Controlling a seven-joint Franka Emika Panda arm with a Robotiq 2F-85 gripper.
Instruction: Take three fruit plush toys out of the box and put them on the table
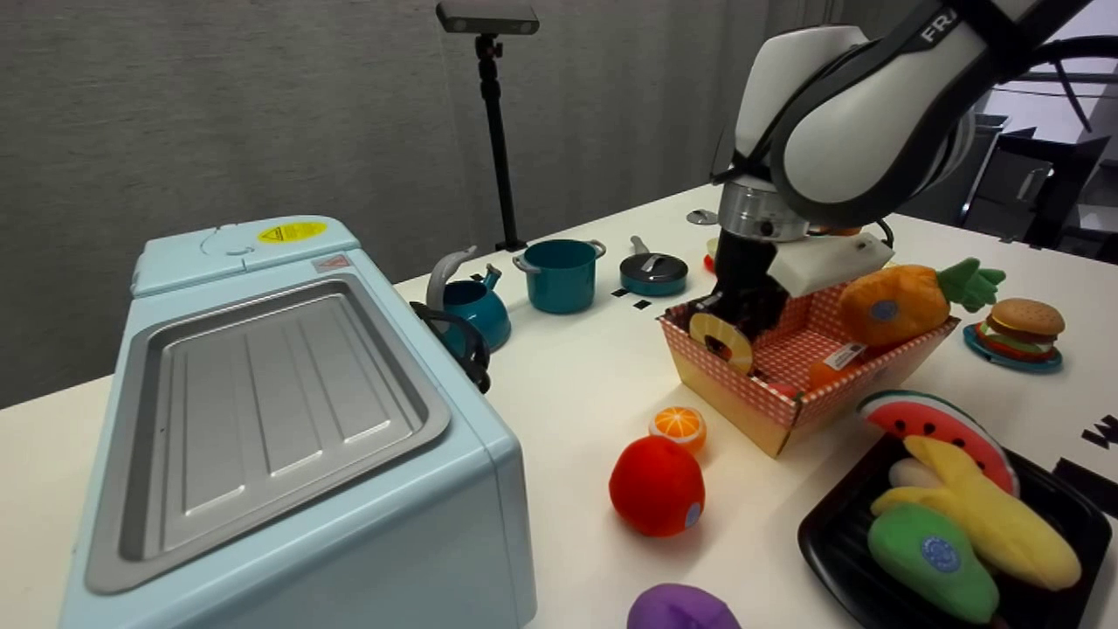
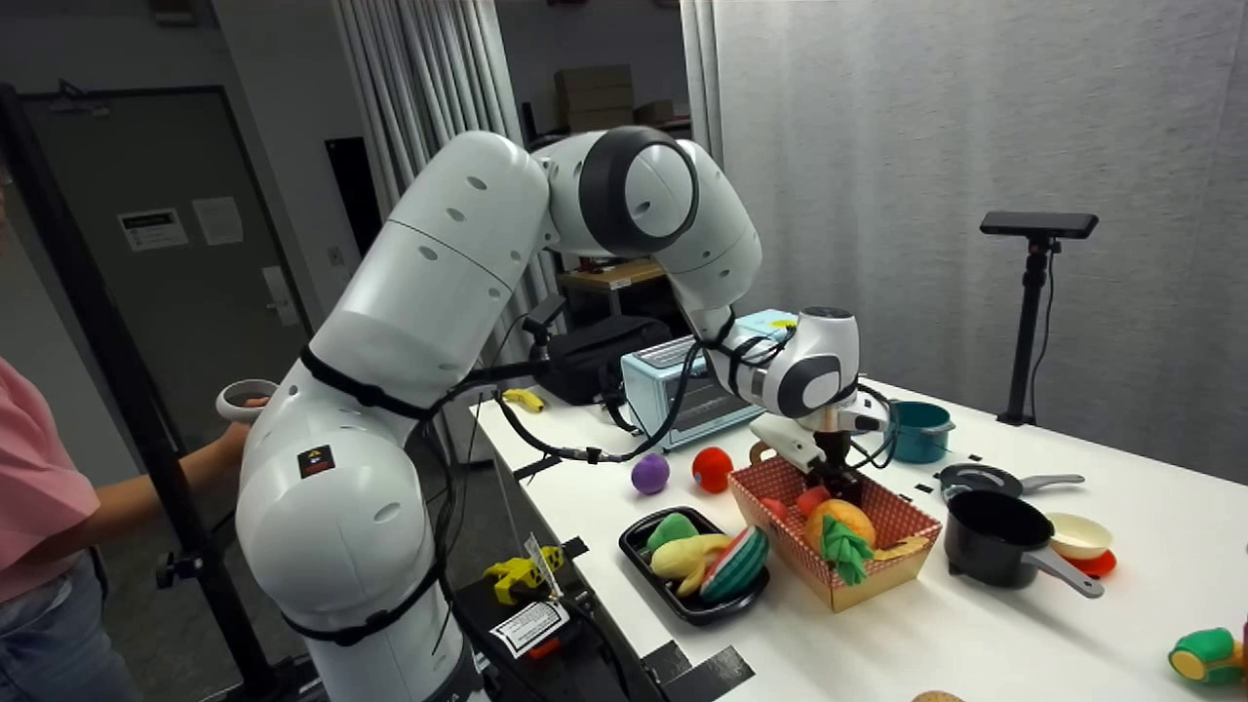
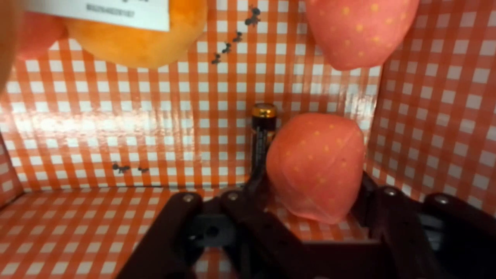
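Showing "FRA" (image 1: 940, 25), the arm (image 1: 873, 153) holds its gripper (image 3: 313, 185) around a plush strawberry (image 3: 317, 162).

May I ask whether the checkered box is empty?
Not empty: the wrist view shows the box holding strawberry plushes and an orange plush.

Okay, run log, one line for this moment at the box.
gripper: in box, fingers either side of strawberry | grip: cannot confirm | strawberry: not yet out | also in box: second strawberry, tagged orange plush
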